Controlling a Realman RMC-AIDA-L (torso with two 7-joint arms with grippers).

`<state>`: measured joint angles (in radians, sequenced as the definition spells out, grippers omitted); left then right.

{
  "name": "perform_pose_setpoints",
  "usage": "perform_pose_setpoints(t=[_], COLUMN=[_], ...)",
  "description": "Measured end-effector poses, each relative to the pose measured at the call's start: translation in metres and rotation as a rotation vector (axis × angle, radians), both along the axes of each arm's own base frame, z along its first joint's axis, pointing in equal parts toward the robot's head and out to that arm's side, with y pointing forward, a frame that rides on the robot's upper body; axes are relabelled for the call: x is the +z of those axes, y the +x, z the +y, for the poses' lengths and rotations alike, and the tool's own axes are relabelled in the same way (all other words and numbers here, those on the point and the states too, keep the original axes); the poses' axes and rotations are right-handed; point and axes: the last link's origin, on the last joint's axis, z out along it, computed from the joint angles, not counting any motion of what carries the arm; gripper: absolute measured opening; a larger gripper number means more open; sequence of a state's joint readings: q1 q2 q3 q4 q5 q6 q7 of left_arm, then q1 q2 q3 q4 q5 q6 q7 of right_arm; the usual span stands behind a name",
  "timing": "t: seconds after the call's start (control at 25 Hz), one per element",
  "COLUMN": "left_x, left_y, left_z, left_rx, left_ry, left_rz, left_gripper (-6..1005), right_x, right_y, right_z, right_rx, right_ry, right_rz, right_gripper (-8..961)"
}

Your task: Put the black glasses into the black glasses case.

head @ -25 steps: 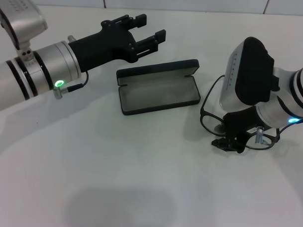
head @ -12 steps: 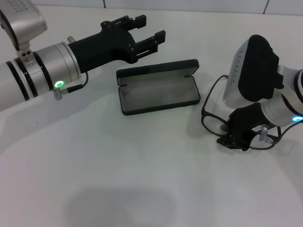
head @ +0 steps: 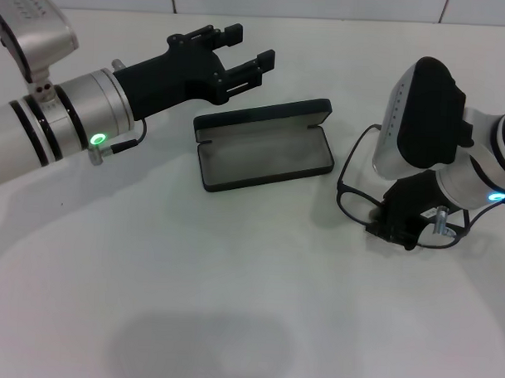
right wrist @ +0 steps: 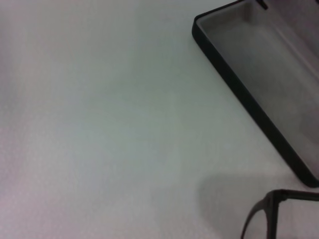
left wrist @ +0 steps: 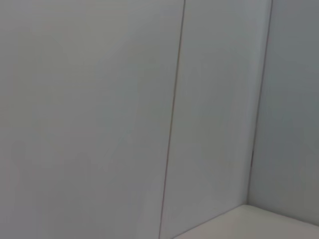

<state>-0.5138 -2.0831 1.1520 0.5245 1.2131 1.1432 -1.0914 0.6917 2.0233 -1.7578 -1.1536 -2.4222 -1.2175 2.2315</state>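
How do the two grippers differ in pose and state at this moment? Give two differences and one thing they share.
The left gripper hovers open and empty behind the black glasses case; the right gripper is down at the black glasses beside the case. Left reaches nearly level, right points downward. Both are black.

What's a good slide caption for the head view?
Right gripper lowered onto thin black glasses beside open grey-lined black glasses case; left gripper hovers open.

L gripper (head: 245, 58) open, raised; R gripper (head: 398, 233) low, angled down, still closing.
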Motion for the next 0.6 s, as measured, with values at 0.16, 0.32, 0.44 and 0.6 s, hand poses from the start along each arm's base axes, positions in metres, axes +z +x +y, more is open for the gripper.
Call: perform_pose_setpoints(t=[0.16,0.32,0.44,0.6], left_x=[0.0,0.002,0.005,0.019], left_y=[-0.001,0.006,0.014,0.028], left_z=[0.002,0.001,-0.007,-0.019], left_rx=[0.025,0.015,-0.044,-0.117], left_ry=[-0.003,-0.045,-0.092,-0.215], left_rz=[-0.012,-0.045,-0.098,-0.207], left_gripper=[666,666,666,666], right_x=[0.004,0.02,0.039,0.056], right_y=[-0.001,0.0,0.0,0.001], right_z=[0.001,-0.001,-0.005,-0.016], right_rx=[-0.012,-0.017,-0.004,0.06], right_ry=[0.002,0.04,0.088,0.081], right_rz=[0.007,0.051,0.124,0.304], right_gripper=[222,148,116,116])
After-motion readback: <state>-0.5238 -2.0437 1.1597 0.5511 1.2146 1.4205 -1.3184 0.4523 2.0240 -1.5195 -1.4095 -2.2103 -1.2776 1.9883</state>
